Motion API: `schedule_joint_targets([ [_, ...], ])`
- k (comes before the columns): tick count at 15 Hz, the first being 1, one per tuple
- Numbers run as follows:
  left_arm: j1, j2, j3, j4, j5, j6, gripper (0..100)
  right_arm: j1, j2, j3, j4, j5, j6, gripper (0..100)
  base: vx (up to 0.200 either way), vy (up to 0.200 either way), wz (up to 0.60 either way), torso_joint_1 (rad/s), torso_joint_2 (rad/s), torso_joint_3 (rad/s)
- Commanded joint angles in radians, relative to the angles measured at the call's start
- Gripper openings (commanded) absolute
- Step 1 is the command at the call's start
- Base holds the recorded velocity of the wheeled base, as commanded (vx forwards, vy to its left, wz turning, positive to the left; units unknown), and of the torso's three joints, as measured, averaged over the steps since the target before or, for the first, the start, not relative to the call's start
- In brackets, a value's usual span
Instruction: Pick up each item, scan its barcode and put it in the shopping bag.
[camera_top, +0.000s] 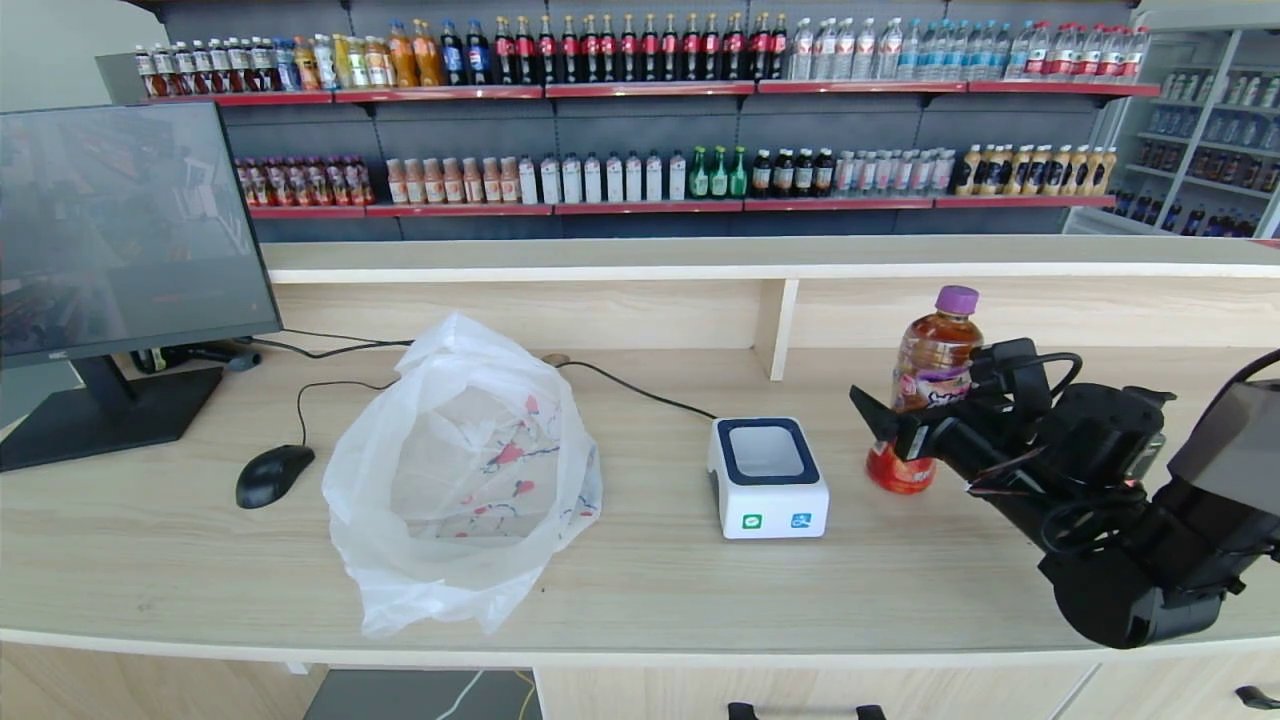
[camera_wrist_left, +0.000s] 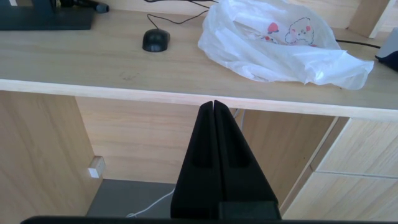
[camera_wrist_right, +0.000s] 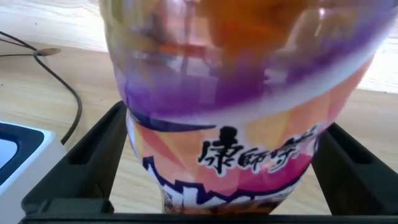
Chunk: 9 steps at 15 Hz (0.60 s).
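Bottle of amber tea, clear plastic with a purple cap and an orange-and-purple label (camera_top: 930, 390), stands upright on the pale wooden table (camera_top: 650, 590), toward its right end. The right gripper (camera_top: 900, 418) is level with the bottle's lower half. Its jaws are spread wide, one black finger on each side of the label, close against it. Whether they press it cannot be told.

A small white scanner box with a dark blue framed window (camera_top: 767, 477) sits near the bottle on its left. Further left lies the white translucent plastic shopping bag with red print (camera_top: 465, 480), slumped with its mouth open. A black computer mouse (camera_top: 273, 474) rests just beyond the bag, in front of a dark monitor (camera_top: 120, 230).

The left gripper (camera_wrist_left: 214, 104) hangs a little above the level of the table top, its jaws pressed together and holding nothing.
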<state>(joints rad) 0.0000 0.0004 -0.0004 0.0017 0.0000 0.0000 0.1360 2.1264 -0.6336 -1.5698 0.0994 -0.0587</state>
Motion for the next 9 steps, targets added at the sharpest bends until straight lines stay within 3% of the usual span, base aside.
schedule_joint_targets([
  [1, 0.0, 0.0, 0.0, -0.002, 0.0, 0.0, 0, -0.006, 0.02, -0.009, -0.001, 0.0, 0.002, 100, 0.0, 0.0, 0.0, 0.0, 0.0, 0.0],
  [8, 0.0, 0.0, 0.0, 0.0, 0.0, 0.0, 0, -0.024, 0.029, -0.031, -0.001, 0.0, -0.003, 100, 0.0, 0.0, 0.0, 0.0, 0.0, 0.0],
  [9, 0.0, 0.0, 0.0, 0.0, 0.0, 0.0, 0, -0.024, 0.03, -0.028, -0.001, 0.0, -0.003, 0, 0.0, 0.0, 0.0, 0.0, 0.0, 0.0],
])
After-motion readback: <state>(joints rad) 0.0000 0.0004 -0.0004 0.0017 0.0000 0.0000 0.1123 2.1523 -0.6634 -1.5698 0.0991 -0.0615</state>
